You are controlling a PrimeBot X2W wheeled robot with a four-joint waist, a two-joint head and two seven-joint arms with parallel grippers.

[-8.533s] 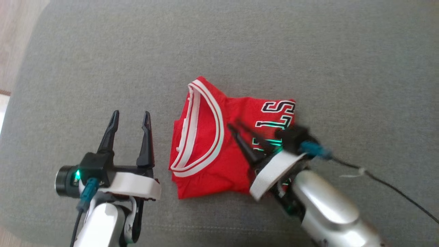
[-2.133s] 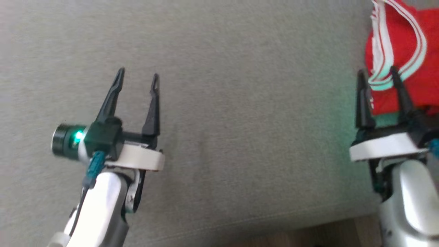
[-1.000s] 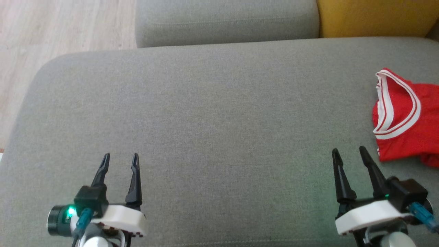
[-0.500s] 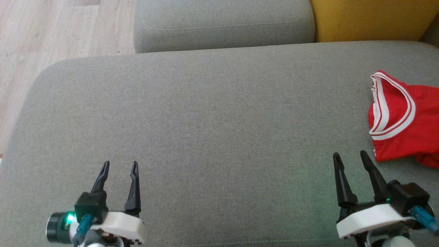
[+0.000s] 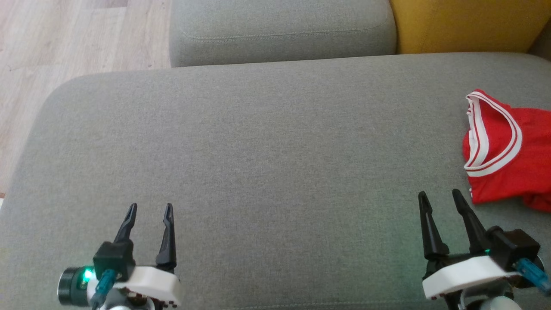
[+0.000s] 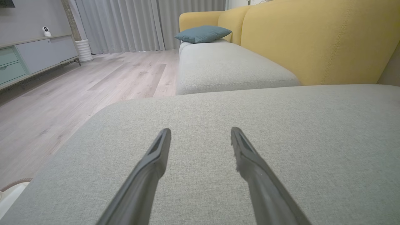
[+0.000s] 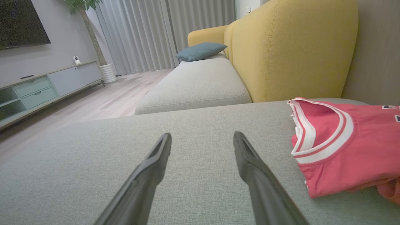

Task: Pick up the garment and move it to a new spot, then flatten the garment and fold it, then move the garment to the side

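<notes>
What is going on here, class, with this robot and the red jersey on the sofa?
Nothing is being handled. The left end effector and the right end effector both hang open and empty above the grey sofa cushion. The red jersey lies folded at the robot's far right, just beyond the right end effector and not touching it. The folding and moving aside look done.

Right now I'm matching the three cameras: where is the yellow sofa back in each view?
Head view: yellow sofa back along the top right edge.
Left wrist view: yellow sofa back upper right.
Right wrist view: yellow sofa back right of centre, beyond the garment.
Shared landmark: far grey seat cushion directly left of it.
</notes>
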